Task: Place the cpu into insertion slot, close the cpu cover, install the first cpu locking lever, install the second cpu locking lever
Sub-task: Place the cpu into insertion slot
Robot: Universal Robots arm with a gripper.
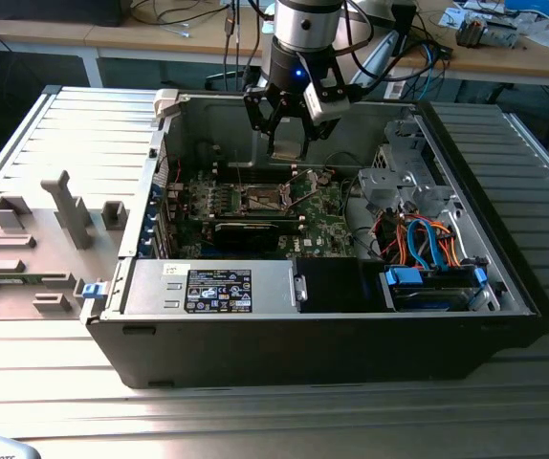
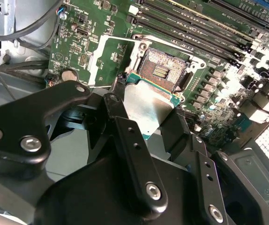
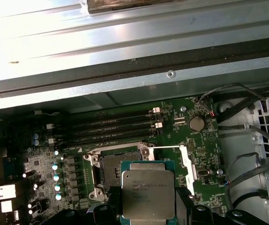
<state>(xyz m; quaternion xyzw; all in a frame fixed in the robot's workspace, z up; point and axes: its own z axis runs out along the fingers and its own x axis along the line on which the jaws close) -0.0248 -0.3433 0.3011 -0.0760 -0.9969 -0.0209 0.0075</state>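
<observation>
I've got the end effector (image 1: pixel 288 132) pinching the chip (image 3: pixel 148 194) by its edges, held flat, top up, over the bare socket (image 3: pixel 117 169), whose cover (image 3: pixel 184 161) stands swung aside, presumably so nothing blocks the way down.

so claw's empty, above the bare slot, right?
Not empty. The claw is shut on the cpu, as both wrist views show. The rest holds: it is above the bare slot.
</observation>
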